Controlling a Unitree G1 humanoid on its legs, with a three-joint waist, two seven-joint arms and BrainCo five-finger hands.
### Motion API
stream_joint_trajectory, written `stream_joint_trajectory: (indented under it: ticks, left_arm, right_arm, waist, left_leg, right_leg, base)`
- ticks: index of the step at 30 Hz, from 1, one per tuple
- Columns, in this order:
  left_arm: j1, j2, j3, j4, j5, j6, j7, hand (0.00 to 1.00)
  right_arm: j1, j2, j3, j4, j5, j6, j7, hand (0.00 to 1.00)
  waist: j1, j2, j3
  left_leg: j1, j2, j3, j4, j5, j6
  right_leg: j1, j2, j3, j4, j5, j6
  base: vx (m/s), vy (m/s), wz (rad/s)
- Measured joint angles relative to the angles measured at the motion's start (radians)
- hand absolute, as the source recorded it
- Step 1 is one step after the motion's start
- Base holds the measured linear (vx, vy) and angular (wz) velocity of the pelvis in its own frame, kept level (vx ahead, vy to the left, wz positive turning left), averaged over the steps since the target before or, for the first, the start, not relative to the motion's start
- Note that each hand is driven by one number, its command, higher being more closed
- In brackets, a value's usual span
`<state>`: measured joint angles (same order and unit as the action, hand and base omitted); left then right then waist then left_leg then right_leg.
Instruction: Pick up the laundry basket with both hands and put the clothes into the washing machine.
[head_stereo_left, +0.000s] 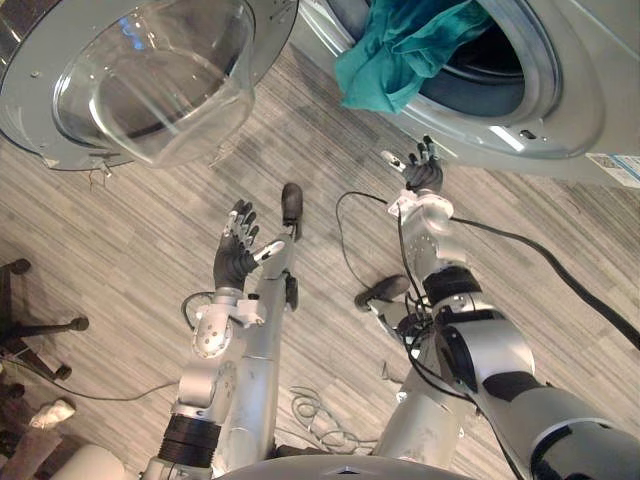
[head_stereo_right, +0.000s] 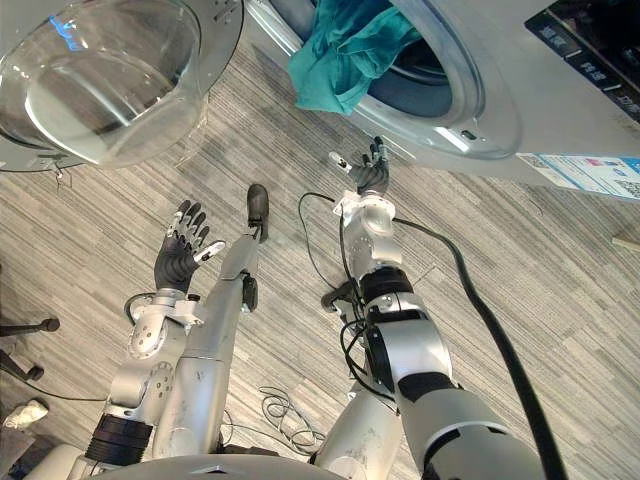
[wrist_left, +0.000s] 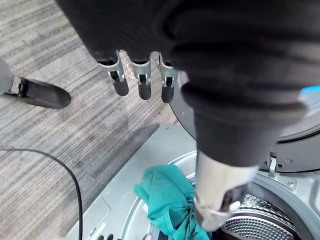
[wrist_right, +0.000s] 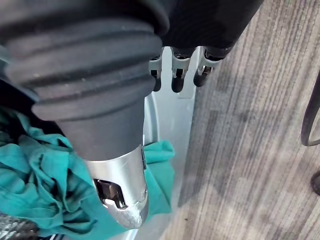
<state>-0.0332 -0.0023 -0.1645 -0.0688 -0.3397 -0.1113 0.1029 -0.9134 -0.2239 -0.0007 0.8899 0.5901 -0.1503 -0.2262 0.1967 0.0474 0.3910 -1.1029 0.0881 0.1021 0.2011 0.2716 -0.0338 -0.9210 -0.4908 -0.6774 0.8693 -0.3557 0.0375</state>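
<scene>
A teal cloth hangs half out of the washing machine's round opening, draped over its lower rim; the same cloth lies below the left hand's thumb in the left wrist view. My left hand is raised over the floor, well short of the machine, fingers straight and holding nothing. Just under the opening's rim my right hand is open, fingers straight, with the teal cloth close beside its thumb and not touched.
The machine's glass door stands swung wide open at the upper left, above the left hand. A black chair base stands at the far left. The machine's control panel is at the upper right. Grey plank floor lies below.
</scene>
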Motion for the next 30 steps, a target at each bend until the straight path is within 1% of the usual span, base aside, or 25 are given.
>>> stream_joint_trajectory:
  ticks: [2, 3, 6, 9, 10, 13, 15, 17, 19, 21, 24, 26, 28, 30]
  left_arm:
    - [-0.010, -0.006, -0.005, 0.000, -0.019, -0.002, 0.005, 0.00]
    - [-0.015, -0.010, -0.005, -0.002, -0.037, -0.009, 0.015, 0.00]
    - [-0.017, -0.013, -0.006, -0.013, -0.055, -0.012, 0.024, 0.00]
    - [-0.016, -0.013, -0.012, -0.040, -0.085, -0.023, 0.025, 0.00]
    - [-0.016, -0.013, -0.014, -0.040, -0.113, -0.028, 0.025, 0.00]
    - [-0.016, -0.013, -0.015, -0.040, -0.176, -0.030, 0.024, 0.00]
    - [-0.016, -0.014, -0.015, -0.040, -0.197, -0.030, 0.025, 0.00]
    - [-0.016, -0.014, -0.012, -0.041, -0.200, -0.030, 0.028, 0.00]
    - [-0.015, -0.019, -0.008, -0.043, -0.207, -0.030, 0.038, 0.00]
    - [-0.015, -0.019, -0.003, -0.052, -0.219, -0.030, 0.038, 0.00]
    - [-0.014, -0.019, -0.002, -0.076, -0.247, -0.031, 0.038, 0.00]
    - [-0.014, -0.019, -0.005, -0.077, -0.248, -0.032, 0.036, 0.00]
    - [-0.011, -0.018, -0.015, -0.077, -0.249, -0.031, 0.026, 0.00]
    - [-0.010, -0.018, -0.033, -0.078, -0.259, -0.031, 0.020, 0.00]
  right_arm:
    - [-0.030, -0.003, 0.023, 0.038, 0.024, 0.001, -0.001, 0.00]
    - [-0.046, -0.021, 0.040, 0.059, 0.060, 0.001, 0.000, 0.00]
    - [-0.072, -0.045, 0.055, 0.094, 0.100, 0.001, -0.002, 0.00]
    - [-0.134, -0.105, 0.071, 0.120, 0.132, 0.001, -0.002, 0.00]
    - [-0.158, -0.129, 0.076, 0.120, 0.154, -0.001, -0.002, 0.00]
    - [-0.229, -0.183, 0.088, 0.161, 0.204, -0.001, -0.004, 0.00]
    - [-0.247, -0.216, 0.109, 0.193, 0.229, 0.000, -0.005, 0.00]
    - [-0.256, -0.227, 0.119, 0.194, 0.229, 0.003, -0.009, 0.00]
    - [-0.267, -0.227, 0.118, 0.193, 0.231, 0.003, -0.039, 0.00]
    - [-0.282, -0.228, 0.118, 0.193, 0.253, 0.002, -0.046, 0.00]
    - [-0.307, -0.240, 0.118, 0.191, 0.343, 0.002, -0.044, 0.00]
    - [-0.329, -0.241, 0.127, 0.191, 0.382, 0.002, -0.043, 0.00]
    - [-0.366, -0.251, 0.163, 0.191, 0.448, 0.002, -0.035, 0.00]
    - [-0.393, -0.262, 0.179, 0.191, 0.522, -0.003, -0.016, 0.00]
  waist:
    - [0.003, 0.000, 0.000]
    - [0.002, 0.001, 0.000]
    - [0.005, 0.001, 0.000]
    - [0.015, 0.001, 0.000]
    - [0.016, 0.001, 0.000]
    - [0.021, 0.002, 0.000]
    - [0.027, 0.002, 0.000]
    - [0.028, 0.002, 0.000]
    - [0.030, 0.002, -0.001]
    - [0.030, 0.004, -0.002]
    - [0.038, 0.004, -0.002]
    - [0.045, 0.004, -0.002]
    - [0.055, 0.004, -0.002]
    - [0.061, 0.008, 0.000]
  left_leg:
    - [-0.019, -0.002, -0.005, -0.001, 0.003, -0.002]
    - [-0.034, -0.010, -0.016, 0.000, 0.007, -0.003]
    - [-0.055, -0.023, -0.032, 0.005, 0.013, -0.003]
    - [-0.078, -0.035, -0.046, 0.010, 0.016, 0.000]
    - [-0.085, -0.041, -0.046, 0.010, 0.016, 0.001]
    - [-0.104, -0.051, -0.050, 0.008, 0.012, -0.005]
    - [-0.117, -0.061, -0.052, 0.008, 0.013, -0.004]
    - [-0.123, -0.069, -0.054, 0.008, 0.022, 0.008]
    - [-0.129, -0.075, -0.065, 0.009, 0.024, 0.009]
    - [-0.147, -0.078, -0.076, 0.017, 0.025, 0.008]
    - [-0.173, -0.083, -0.097, 0.032, 0.026, 0.007]
    - [-0.190, -0.084, -0.103, 0.053, 0.023, 0.004]
    - [-0.218, -0.084, -0.108, 0.078, 0.012, -0.005]
    - [-0.242, -0.089, -0.126, 0.095, 0.011, -0.006]
  right_leg:
    - [-0.019, -0.006, -0.005, 0.011, -0.004, -0.002]
    - [-0.024, -0.017, -0.020, 0.024, -0.013, 0.000]
    - [-0.024, -0.033, -0.045, 0.044, -0.028, 0.002]
    - [-0.034, -0.048, -0.057, 0.056, -0.032, 0.006]
    - [-0.037, -0.055, -0.060, 0.059, -0.033, 0.007]
    - [-0.047, -0.066, -0.073, 0.064, -0.035, 0.011]
    - [-0.056, -0.078, -0.078, 0.075, -0.039, 0.017]
    - [-0.059, -0.088, -0.083, 0.082, -0.041, 0.018]
    - [-0.058, -0.095, -0.093, 0.087, -0.043, 0.020]
    - [-0.059, -0.097, -0.108, 0.092, -0.047, 0.020]
    - [-0.060, -0.101, -0.130, 0.107, -0.058, 0.020]
    - [-0.066, -0.104, -0.132, 0.122, -0.065, 0.018]
    - [-0.085, -0.109, -0.134, 0.144, -0.074, 0.012]
    - [-0.093, -0.117, -0.145, 0.167, -0.085, 0.009]
  base:
    - [0.00, -0.008, 0.13]
    - [0.00, 0.001, 0.20]
    - [0.01, 0.017, 0.32]
    - [0.02, 0.035, 0.20]
    - [0.01, 0.059, 0.14]
    - [0.00, 0.060, 0.13]
    - [0.00, 0.066, 0.17]
    - [0.00, 0.051, 0.16]
    - [0.00, 0.049, 0.14]
    - [0.00, 0.050, 0.14]
    - [-0.01, 0.051, 0.13]
    - [-0.02, 0.042, 0.06]
    - [-0.03, 0.048, 0.03]
    - [-0.04, 0.048, 0.12]
